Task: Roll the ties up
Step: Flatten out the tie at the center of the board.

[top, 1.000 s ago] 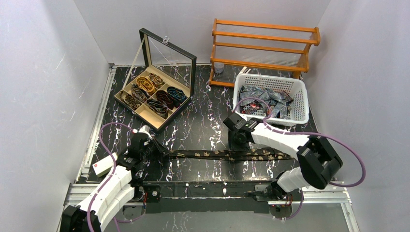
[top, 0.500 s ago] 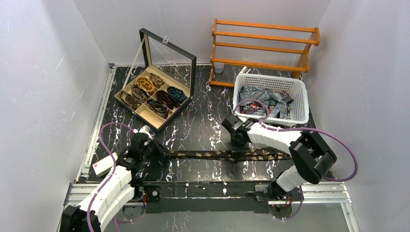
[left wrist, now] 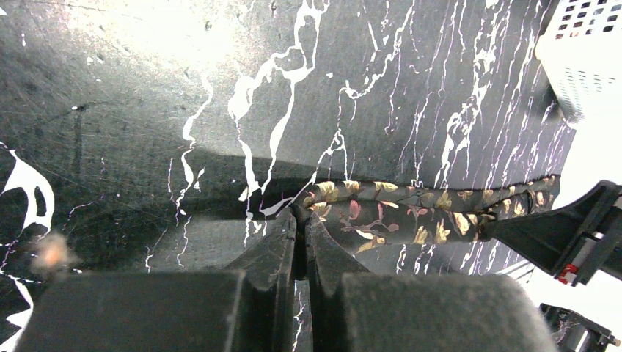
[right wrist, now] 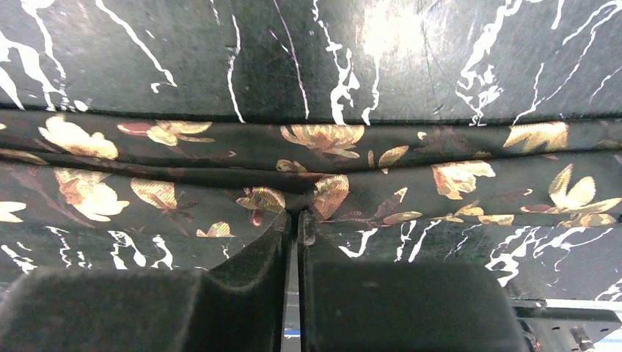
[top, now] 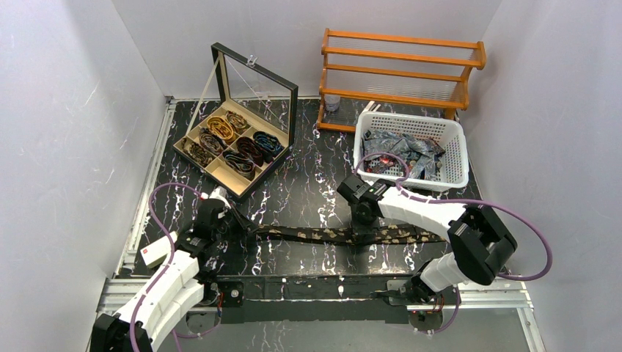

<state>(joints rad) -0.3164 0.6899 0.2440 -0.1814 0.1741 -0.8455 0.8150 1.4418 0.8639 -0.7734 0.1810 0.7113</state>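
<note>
From above, a dark tie (top: 323, 235) with gold flowers lies stretched out flat along the near part of the black marbled tabletop (top: 308, 183), running left to right between the two arms. The left tool (top: 246, 229) sits at its left end, and the right tool (top: 361, 224) comes down on it roughly mid-length. Farther back on the left, an open glass-lidded case (top: 218, 169) holds rolled ties (top: 220, 130) in its compartments. To the right, a white basket (top: 459, 158) holds a heap of loose ties (top: 407, 150), with a wooden rack (top: 400, 70) behind it. A small white box (top: 154, 254) lies by the left arm.

In the left wrist view, the left tool (left wrist: 299, 220) has its fingers pressed together, pinching the very end of the dark tie (left wrist: 411, 213). From there the fabric runs off to the right, low over the tabletop (left wrist: 147, 110). A corner of the basket (left wrist: 587, 51) shows at the top right.

In the right wrist view, the right tool (right wrist: 295, 218) is also pressed shut, nipping the near edge of the dark tie (right wrist: 367, 161). The cloth puckers into a small crease at the tips, and the rest lies flat across the tabletop (right wrist: 220, 59).
</note>
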